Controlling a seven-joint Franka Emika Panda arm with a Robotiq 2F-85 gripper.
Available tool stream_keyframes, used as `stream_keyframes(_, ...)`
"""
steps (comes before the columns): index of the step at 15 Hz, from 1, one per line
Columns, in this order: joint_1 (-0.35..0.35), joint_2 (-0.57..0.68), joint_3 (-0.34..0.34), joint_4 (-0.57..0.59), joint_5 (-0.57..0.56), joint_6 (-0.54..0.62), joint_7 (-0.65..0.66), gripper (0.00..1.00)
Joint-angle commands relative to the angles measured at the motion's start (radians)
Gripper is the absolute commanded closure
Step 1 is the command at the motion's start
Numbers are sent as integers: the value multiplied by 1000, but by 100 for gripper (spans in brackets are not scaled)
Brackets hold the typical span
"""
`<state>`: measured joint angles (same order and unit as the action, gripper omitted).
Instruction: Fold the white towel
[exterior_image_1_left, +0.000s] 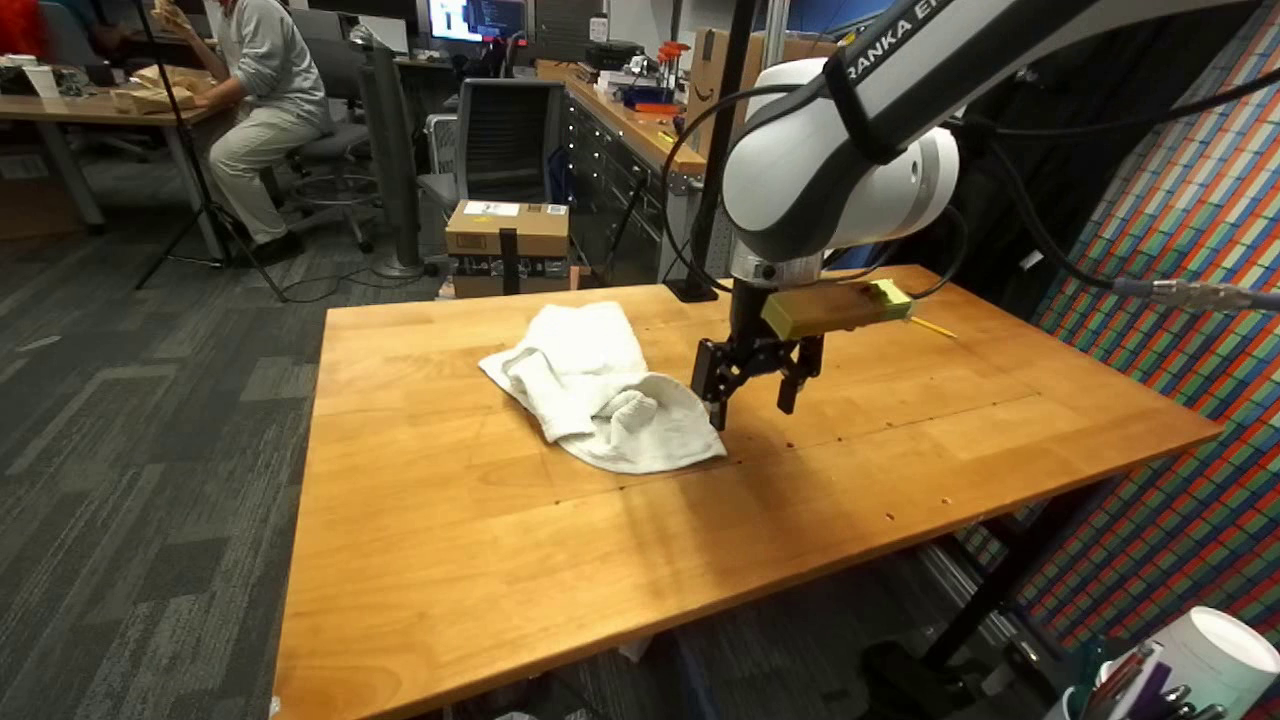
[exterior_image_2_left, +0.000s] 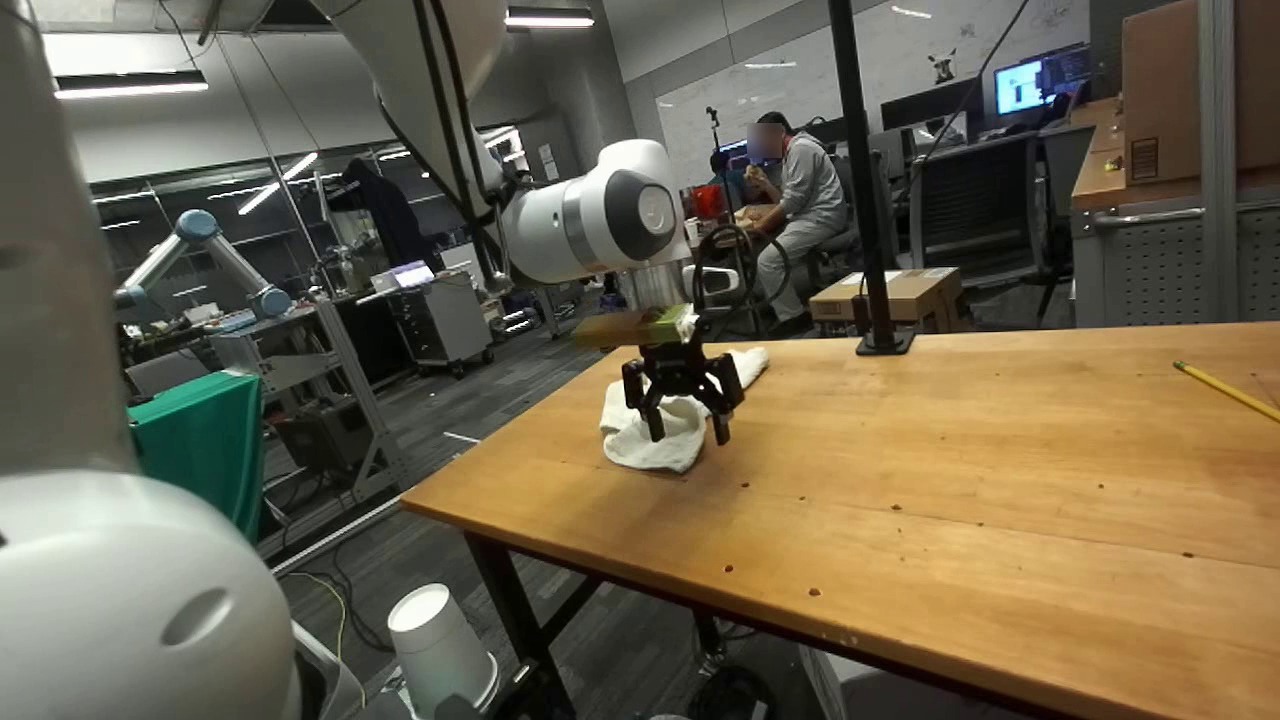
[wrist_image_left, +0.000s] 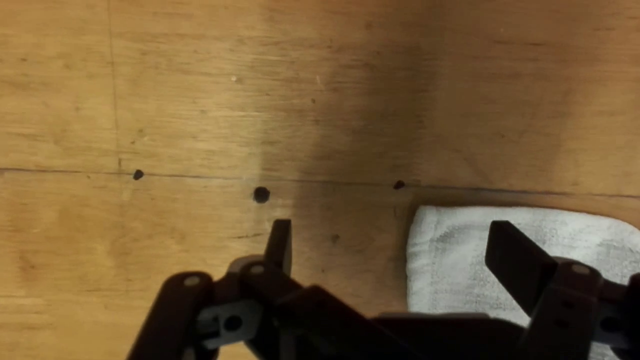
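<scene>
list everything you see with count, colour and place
Wooden table: 1, light brown, foreground
White towel: 1, white, rumpled on the table
Pencil: 1, yellow, on the table
Post: 1, black, on the table
Cardboard boxes: at least 2, brown, behind the table
Seated person: 1, grey clothes, background
Chairs: at least 2, dark, background
Pens: several, mixed colours, bottom corner
Container: at least 1, white, beside the pens
Second robot arm: 1, grey and blue, background
Other background items: too small to count
Robot arm: 1, white and black, over the table
Block: 1, greenish, low on the robot arm
Hand: 1, black, open above the table
</scene>
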<state>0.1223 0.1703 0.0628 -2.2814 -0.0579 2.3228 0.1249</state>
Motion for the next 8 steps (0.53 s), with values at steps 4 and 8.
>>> stream_keyframes(4, 16, -50, -1, -112, -123, 161, 50, 0)
stream_keyframes(8, 22, -53, -2, -120, -174, 221, 92, 0)
